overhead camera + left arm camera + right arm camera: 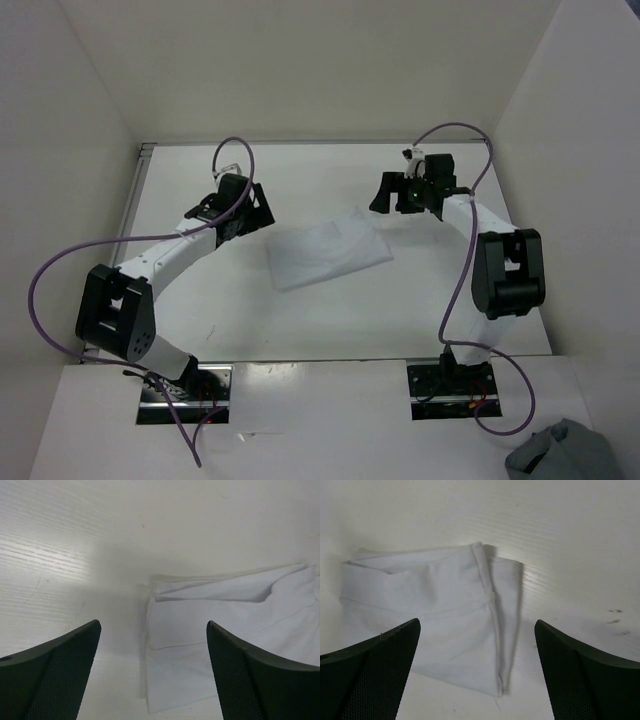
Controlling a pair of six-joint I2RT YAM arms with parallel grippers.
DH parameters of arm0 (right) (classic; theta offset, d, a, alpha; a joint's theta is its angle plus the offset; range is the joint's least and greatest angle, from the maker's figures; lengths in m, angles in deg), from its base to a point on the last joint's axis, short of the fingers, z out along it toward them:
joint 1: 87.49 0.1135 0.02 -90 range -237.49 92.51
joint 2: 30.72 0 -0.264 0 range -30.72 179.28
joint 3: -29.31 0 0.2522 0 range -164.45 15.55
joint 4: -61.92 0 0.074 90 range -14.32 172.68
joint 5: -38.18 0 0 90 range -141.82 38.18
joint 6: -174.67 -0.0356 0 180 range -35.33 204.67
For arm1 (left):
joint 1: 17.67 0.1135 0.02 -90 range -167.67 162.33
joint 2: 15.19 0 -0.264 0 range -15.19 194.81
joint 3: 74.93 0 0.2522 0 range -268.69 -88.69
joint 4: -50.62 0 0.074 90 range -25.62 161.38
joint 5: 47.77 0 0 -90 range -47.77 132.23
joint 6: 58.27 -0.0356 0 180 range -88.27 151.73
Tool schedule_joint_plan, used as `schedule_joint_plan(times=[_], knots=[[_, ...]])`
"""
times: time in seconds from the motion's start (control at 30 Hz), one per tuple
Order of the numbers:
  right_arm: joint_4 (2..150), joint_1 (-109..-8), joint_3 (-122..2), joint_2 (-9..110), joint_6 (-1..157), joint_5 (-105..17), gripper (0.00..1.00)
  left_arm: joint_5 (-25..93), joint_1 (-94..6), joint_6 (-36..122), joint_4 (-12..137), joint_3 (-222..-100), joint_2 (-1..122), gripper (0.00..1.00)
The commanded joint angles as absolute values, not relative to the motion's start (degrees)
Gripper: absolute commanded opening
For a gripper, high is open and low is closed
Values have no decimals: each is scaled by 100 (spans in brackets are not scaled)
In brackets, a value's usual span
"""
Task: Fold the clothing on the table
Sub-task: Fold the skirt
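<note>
Folded white clothing (328, 250) on table (300, 330), between left and right jaws — both spread wide, holding nothing.

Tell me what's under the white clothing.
The clothing lies folded on the table; only bare tabletop shows around its edges. Anything beneath the fabric layers is covered.

A robotics lab: left arm (160, 255) and right arm (508, 270) bolted to a white-walled table (330, 320).
</note>
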State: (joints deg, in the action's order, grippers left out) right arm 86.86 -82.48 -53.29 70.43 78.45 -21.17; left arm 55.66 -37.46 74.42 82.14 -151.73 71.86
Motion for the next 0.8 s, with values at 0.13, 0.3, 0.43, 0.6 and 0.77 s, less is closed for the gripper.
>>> schedule_joint_plan(times=[0.13,0.3,0.43,0.6,0.77], knots=[[8339,-8283,-5203,6244,8871,-2362,98,5243,-4008,7066,7458,-14416,6988,90],[8807,-8082,-5687,7008,9178,-2316,79,5839,-4386,7066,6983,-14212,7137,70],[8938,-7739,-6047,7263,9433,-2509,72,6358,-4527,7066,6983,-14273,7358,68],[9370,-7625,-6777,8036,9609,-2353,72,6727,-4772,7233,6921,-14274,7569,63],[9440,-7396,-6979,8450,9724,-2694,72,6913,-4826,7286,6868,-14274,7674,59]])
